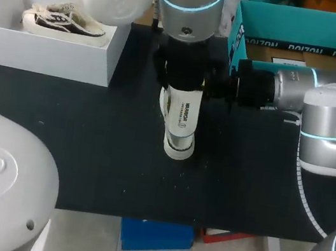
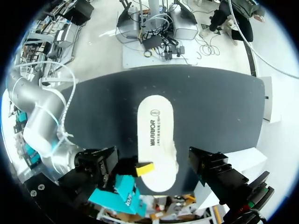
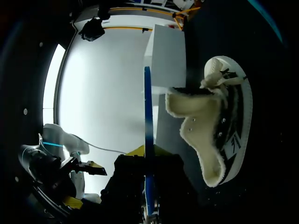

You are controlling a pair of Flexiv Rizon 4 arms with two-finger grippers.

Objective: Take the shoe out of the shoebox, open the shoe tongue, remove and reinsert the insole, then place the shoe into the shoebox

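White on top and blue along its edge, the insole [image 2: 156,130] is pinched flat in the right gripper [image 2: 145,169], one yellow tip pressing its upper face near one end. Just under it, ahead of that gripper, the shoe [image 3: 224,126] stands on the black table [image 1: 86,150], fleecy tongue folded open. The left gripper [image 1: 181,76] hangs right above the insole, wide open. Behind the right gripper sits the teal shoebox [image 1: 289,20]; well beyond the left gripper a white box [image 1: 51,54] holds a second shoe [image 1: 63,21]
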